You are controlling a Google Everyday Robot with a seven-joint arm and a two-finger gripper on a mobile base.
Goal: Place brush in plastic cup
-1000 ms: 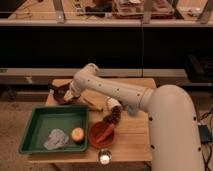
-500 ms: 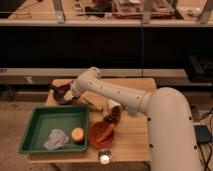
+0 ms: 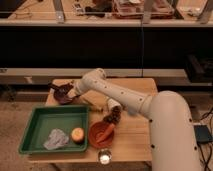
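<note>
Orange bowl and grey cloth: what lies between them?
A round fruit, inside the tray, in the camera view. The gripper is at the purple bowl.

jaws shifted slightly, at purple bowl (image 3: 60,97)

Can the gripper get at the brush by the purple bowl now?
Probably yes: the gripper hangs right at the purple bowl, whose rim the brush pokes over; nothing stands between.

One raised camera looks down past the arm (image 3: 126,100) onto the table (image 3: 136,131), claw (image 3: 71,94) at its far left.
</note>
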